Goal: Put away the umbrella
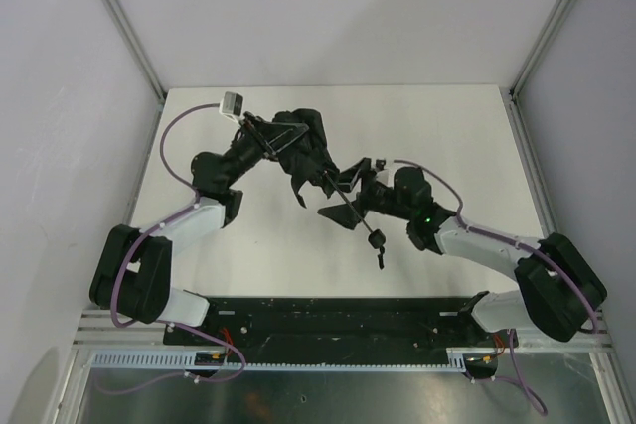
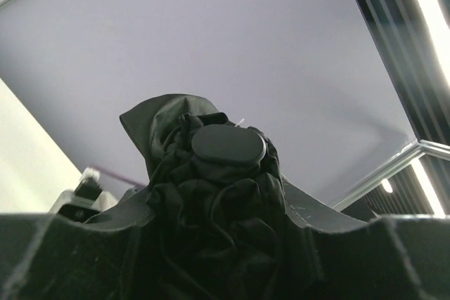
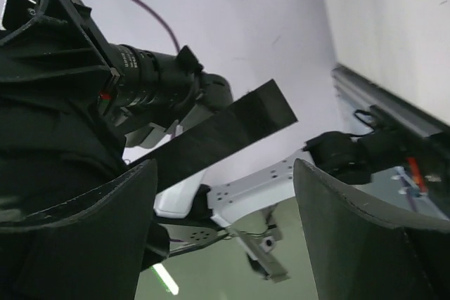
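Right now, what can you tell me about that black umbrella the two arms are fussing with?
The umbrella is all black, folded but loose, its matte fabric bunched in creases around a round flat cap. The left gripper clamps the bundle. A flat closure strap sticks out between the fingers of the open right gripper, unpinched. The thin shaft sticks out over the table.

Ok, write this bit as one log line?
left pincer: shut on umbrella | right pincer: open, strap close by | stowed: not yet
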Robot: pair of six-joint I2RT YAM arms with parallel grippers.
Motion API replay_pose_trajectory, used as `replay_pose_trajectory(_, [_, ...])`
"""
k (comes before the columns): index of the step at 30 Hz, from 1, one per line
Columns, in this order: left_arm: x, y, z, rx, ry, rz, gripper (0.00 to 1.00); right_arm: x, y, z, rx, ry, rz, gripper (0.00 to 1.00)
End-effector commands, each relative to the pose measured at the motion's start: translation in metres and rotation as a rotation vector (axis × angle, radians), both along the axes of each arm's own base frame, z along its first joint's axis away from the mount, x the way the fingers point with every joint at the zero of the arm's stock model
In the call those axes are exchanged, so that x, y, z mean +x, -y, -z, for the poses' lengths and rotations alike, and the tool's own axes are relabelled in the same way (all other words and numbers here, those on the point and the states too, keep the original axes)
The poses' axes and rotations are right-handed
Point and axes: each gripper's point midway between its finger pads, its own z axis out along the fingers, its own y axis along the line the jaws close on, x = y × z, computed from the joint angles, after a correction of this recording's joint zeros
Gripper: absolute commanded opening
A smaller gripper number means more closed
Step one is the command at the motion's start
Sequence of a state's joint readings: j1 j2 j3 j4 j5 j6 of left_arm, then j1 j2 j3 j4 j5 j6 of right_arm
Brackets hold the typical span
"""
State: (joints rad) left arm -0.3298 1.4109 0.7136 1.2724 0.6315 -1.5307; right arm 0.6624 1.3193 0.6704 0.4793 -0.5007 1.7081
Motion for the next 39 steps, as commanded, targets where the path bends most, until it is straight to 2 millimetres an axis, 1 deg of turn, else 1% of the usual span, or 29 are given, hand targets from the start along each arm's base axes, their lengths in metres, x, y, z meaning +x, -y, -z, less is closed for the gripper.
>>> replay_pose_trajectory(1, [-0.036,-0.017,-0.075,-0.157,0.275,-0.004,0.0,0.001,-0.017,-0.04,0.276,-0.085,0.04,0.8])
replay_pose_trajectory(5, [-0.04,-0.02,-0.085,-0.183,0.289,-0.001,0.0,-0.004,-0.03,-0.042,0.362,-0.12,0.028,0.77])
replay_pose_trajectory(8, [-0.043,-0.02,-0.091,-0.199,0.296,0.004,0.0,-0.005,-0.037,-0.04,0.394,-0.141,0.031,0.75])
replay_pose_trajectory(11, [-0.046,-0.021,-0.095,-0.21,0.297,0.008,0.0,-0.004,-0.04,-0.041,0.417,-0.146,0.046,0.74])
replay_pose_trajectory(15, [-0.048,-0.02,-0.095,-0.217,0.293,0.014,0.0,-0.003,-0.041,-0.048,0.447,-0.137,0.054,0.74])
replay_pose_trajectory(20, [-0.05,-0.019,-0.094,-0.225,0.283,0.016,0.0,-0.005,-0.044,-0.052,0.465,-0.149,0.054,0.69])
replay_pose_trajectory(21, [-0.05,-0.018,-0.094,-0.228,0.282,0.018,0.0,-0.005,-0.044,-0.052,0.467,-0.148,0.056,0.67])
replay_pose_trajectory(24, [-0.053,-0.017,-0.095,-0.237,0.282,0.026,0.0,-0.003,-0.045,-0.054,0.473,-0.141,0.061,0.53])
replay_pose_trajectory(26, [-0.054,-0.016,-0.096,-0.243,0.282,0.03,0.0,-0.003,-0.046,-0.056,0.479,-0.134,0.061,0.47])
replay_pose_trajectory(27, [-0.055,-0.016,-0.097,-0.246,0.282,0.032,0.0,-0.003,-0.046,-0.057,0.482,-0.13,0.062,0.42])
replay_pose_trajectory(29, [-0.057,-0.015,-0.099,-0.252,0.281,0.041,0.0,-0.002,-0.046,-0.06,0.494,-0.112,0.069,0.27])
replay_pose_trajectory(30, [-0.059,-0.014,-0.099,-0.255,0.278,0.049,0.0,-0.001,-0.045,-0.063,0.501,-0.094,0.071,0.14])
replay_pose_trajectory(31, [-0.061,-0.013,-0.099,-0.259,0.273,0.058,0.0,-0.001,-0.045,-0.065,0.501,-0.074,0.066,0.07])
replay_pose_trajectory(32, [-0.063,-0.012,-0.098,-0.264,0.261,0.072,0.0,0.001,-0.046,-0.068,0.497,-0.042,0.06,0.04])
replay_pose_trajectory(34, [-0.069,-0.008,-0.095,-0.273,0.237,0.094,0.0,0.001,-0.048,-0.08,0.484,0.055,0.032,0.01])
replay_pose_trajectory(36, [-0.074,-0.006,-0.089,-0.29,0.2,0.103,0.0,0.001,-0.048,-0.088,0.465,0.129,0.03,0.0])
replay_pose_trajectory(39, [-0.08,-0.005,-0.08,-0.306,0.149,0.122,0.0,0.006,-0.045,-0.092,0.428,0.187,0.06,0.0])
